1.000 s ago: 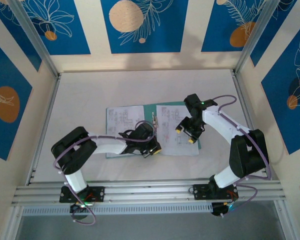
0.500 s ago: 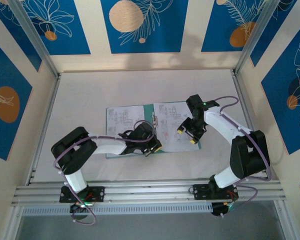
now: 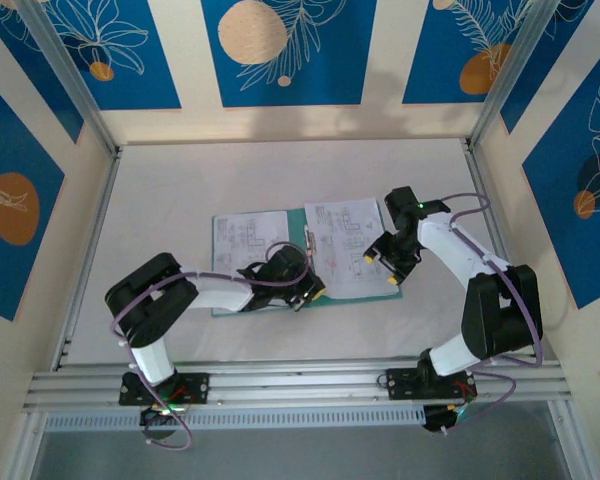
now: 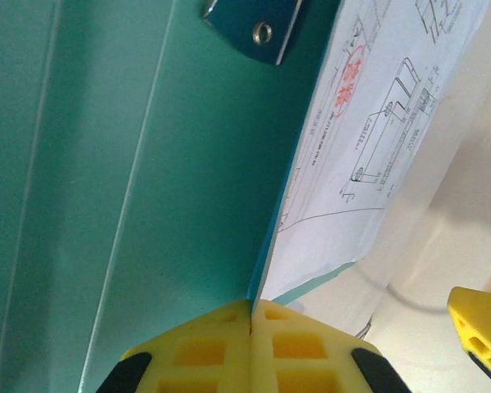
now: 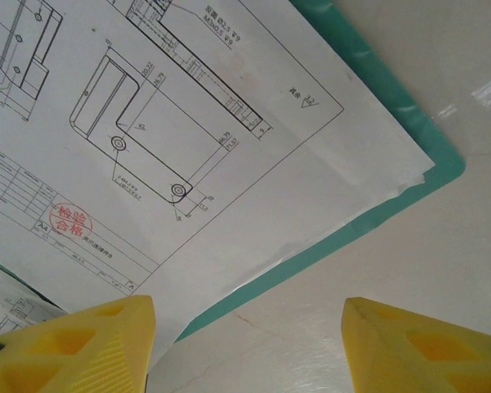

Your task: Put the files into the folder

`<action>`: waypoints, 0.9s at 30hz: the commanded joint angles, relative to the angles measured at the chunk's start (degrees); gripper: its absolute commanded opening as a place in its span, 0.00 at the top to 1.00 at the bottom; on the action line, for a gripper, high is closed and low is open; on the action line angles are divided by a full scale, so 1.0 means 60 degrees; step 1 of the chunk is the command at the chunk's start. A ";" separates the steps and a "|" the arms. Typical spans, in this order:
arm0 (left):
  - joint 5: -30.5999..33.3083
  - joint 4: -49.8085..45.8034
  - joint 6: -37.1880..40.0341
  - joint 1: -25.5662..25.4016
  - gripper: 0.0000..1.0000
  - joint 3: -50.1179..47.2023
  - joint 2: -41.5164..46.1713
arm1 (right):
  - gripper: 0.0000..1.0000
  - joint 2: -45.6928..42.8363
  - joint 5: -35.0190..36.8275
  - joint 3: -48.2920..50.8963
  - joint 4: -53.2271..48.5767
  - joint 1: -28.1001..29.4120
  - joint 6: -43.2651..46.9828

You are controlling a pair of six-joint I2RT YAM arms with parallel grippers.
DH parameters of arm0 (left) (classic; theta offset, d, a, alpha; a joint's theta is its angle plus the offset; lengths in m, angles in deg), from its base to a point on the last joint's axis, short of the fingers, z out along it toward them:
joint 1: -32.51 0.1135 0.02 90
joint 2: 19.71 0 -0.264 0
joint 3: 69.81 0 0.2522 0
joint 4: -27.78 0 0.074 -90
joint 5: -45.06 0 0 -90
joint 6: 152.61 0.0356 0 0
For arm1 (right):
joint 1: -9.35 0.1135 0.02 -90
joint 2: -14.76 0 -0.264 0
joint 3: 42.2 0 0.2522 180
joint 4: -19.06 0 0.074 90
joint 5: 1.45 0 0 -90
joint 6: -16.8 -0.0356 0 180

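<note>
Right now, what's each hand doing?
Left hand: closed, pads together at the folder edge; gripping it or not cannot be told.
Right hand: open, empty, by a corner of the files.

We log this as a robotics test cell in a lab. A white table (image 3: 280,170) stands boxed in by aluminium posts (image 3: 72,85) at its far corners. Printed blue backdrop panels (image 3: 280,50) line its sides. The left arm (image 3: 215,290) and right arm (image 3: 450,250) are bolted to a slotted rail (image 3: 300,380) along its near edge.
</note>
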 commanded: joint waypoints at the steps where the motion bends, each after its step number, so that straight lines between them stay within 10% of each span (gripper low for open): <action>1: 0.0248 0.0263 -0.0283 -0.0107 1.00 -0.0196 -0.0109 | 0.37 -0.0203 -0.0109 0.0080 -0.0122 -0.0061 0.0108; 27: 0.0420 0.0309 -0.0534 -0.0372 0.93 -0.0259 0.0007 | 0.37 -0.0142 -0.0124 0.0080 -0.0062 -0.0216 0.0127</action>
